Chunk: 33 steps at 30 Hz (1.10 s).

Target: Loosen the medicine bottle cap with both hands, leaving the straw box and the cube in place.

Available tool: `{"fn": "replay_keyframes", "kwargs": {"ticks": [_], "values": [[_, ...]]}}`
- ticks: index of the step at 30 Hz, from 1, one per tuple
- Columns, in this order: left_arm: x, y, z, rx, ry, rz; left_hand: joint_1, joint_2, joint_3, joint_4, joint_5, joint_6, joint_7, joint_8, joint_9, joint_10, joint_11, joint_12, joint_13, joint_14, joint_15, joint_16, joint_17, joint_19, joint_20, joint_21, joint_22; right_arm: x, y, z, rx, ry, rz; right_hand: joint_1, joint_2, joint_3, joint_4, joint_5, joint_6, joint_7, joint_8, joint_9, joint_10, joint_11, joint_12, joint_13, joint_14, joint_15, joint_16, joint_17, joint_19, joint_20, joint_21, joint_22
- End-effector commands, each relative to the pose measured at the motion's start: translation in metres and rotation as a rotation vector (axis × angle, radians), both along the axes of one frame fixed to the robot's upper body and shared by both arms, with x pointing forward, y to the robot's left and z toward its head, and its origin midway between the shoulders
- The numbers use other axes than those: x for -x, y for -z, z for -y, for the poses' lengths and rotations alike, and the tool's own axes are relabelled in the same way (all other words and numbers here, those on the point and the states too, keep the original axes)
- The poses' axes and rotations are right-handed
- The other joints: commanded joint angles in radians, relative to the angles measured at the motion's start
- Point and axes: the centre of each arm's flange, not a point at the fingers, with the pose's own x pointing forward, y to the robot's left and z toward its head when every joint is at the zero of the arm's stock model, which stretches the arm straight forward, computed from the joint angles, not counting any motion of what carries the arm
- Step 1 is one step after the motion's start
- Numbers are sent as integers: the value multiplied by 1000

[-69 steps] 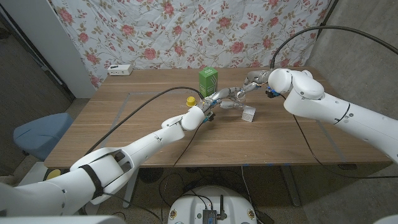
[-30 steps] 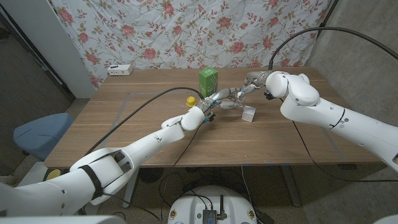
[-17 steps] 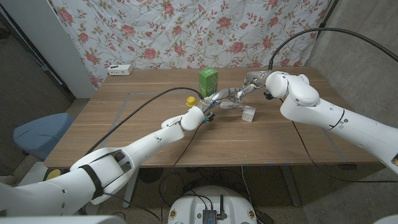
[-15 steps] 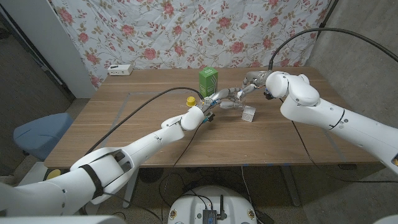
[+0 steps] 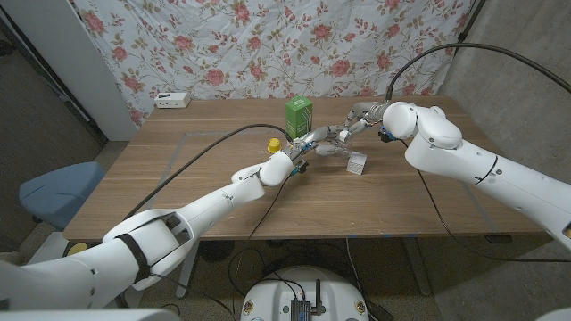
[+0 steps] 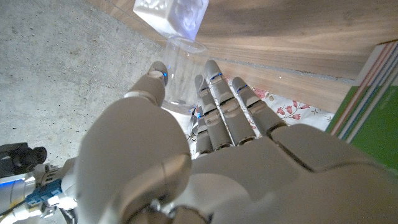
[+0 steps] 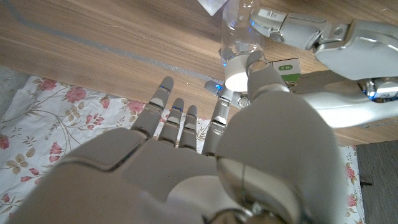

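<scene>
From the left, a small white device (image 5: 172, 100) sits at the counter's (image 5: 178, 178) far corner, and a little yellow object (image 5: 275, 144) lies just beside the left arm. The left robot hand (image 5: 308, 144) is clamped on the clear medicine bottle (image 6: 179, 74), thumb on one side and fingers on the other, holding it near the middle of the counter, just in front of the green straw box (image 5: 298, 116). The bottle is see-through plastic with a white cap (image 7: 236, 72); its wall is hard to make out against the wood. The right robot hand (image 5: 359, 119) pinches that cap between thumb and fingertip while its other fingers stay spread. Over the last couple of seconds the right arm's elbow and shoulder have swung a little and come back, while both hands and the bottle have barely moved. I read that as a turn being worked at the cap, though I cannot tell whether it has given yet. The white cube (image 5: 357, 163) sits just to the right of the bottle, apart from both hands, and neither it nor the box has shifted.
</scene>
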Motion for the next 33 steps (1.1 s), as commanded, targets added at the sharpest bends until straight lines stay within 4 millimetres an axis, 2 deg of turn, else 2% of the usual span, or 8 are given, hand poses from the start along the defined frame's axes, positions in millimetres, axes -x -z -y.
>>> {"fn": "replay_keyframes", "kwargs": {"ticks": [1,13,19,33], "values": [[-1,-1,0,0,0,-2,0,8,8,1,3,1,-6,0,3,67,-56,7,5,10,-70,2,3,-3,-21,1,3,0,-1,2,-29,-23,-7,21,10,16,1,9,-3,-4,2,3,2,-12,-4,4,1,-6,1,4,0,-12,-3,2],[-3,0,0,0,-2,-7,-3,8,9,1,3,-1,-4,-1,3,70,-57,7,5,10,-70,2,3,-3,-22,1,3,-2,-4,7,-55,-28,-26,72,36,39,0,16,-15,-16,0,-1,-1,-21,-7,4,-4,-14,-1,5,-3,-20,-5,2],[-4,-1,0,0,-3,-9,-3,9,10,0,3,-2,-3,-1,3,71,-56,8,5,11,-71,3,3,-3,-21,1,3,-5,-4,9,-72,-38,-41,111,69,61,2,26,-22,-25,-2,-4,-5,-33,-10,5,-9,-22,-2,8,-12,-31,-7,3],[-5,-1,-1,1,-5,-11,-5,10,12,-1,3,-2,-5,0,3,73,-56,8,5,13,-71,3,4,-3,-22,1,3,-8,-6,11,-104,-78,-71,137,85,67,6,37,-70,-29,-26,-12,-17,-36,-13,5,-13,-21,-2,8,-19,-35,-7,3]]}}
